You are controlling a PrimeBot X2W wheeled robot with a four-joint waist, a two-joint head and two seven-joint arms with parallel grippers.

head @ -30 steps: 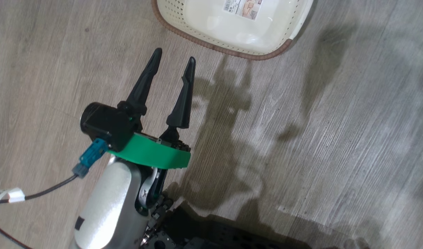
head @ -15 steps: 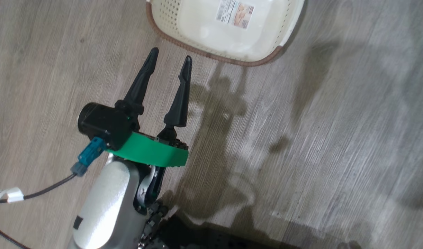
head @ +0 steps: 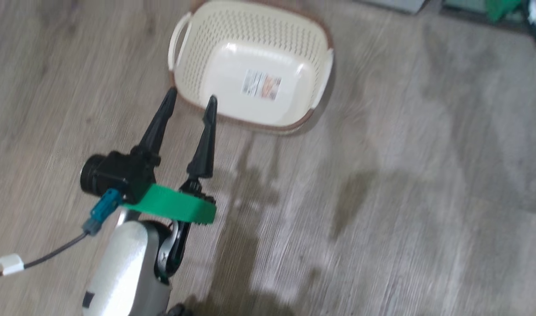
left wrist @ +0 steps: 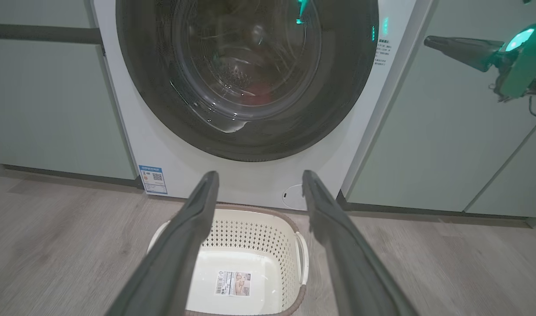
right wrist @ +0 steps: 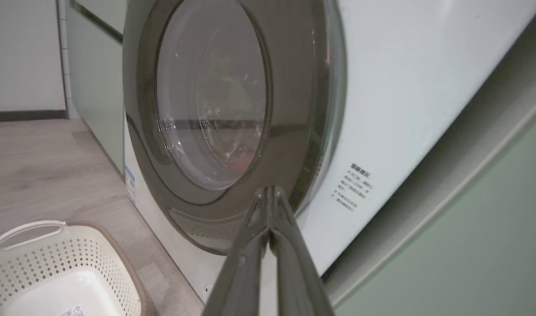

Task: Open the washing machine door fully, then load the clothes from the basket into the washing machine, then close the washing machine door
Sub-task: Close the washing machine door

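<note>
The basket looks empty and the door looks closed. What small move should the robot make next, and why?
Probably draw the right gripper back from the washing machine door: it seems flush with the washing machine, red fabric shows behind its glass, and the basket is empty.

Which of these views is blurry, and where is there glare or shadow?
Head view: blur smears the floor and the basket, and dark shadows cross it. Left wrist view: sharp, with green glints and reflections on the washing machine door. Right wrist view: pale glare on that door's glass; the shut right tool looks soft.
</note>
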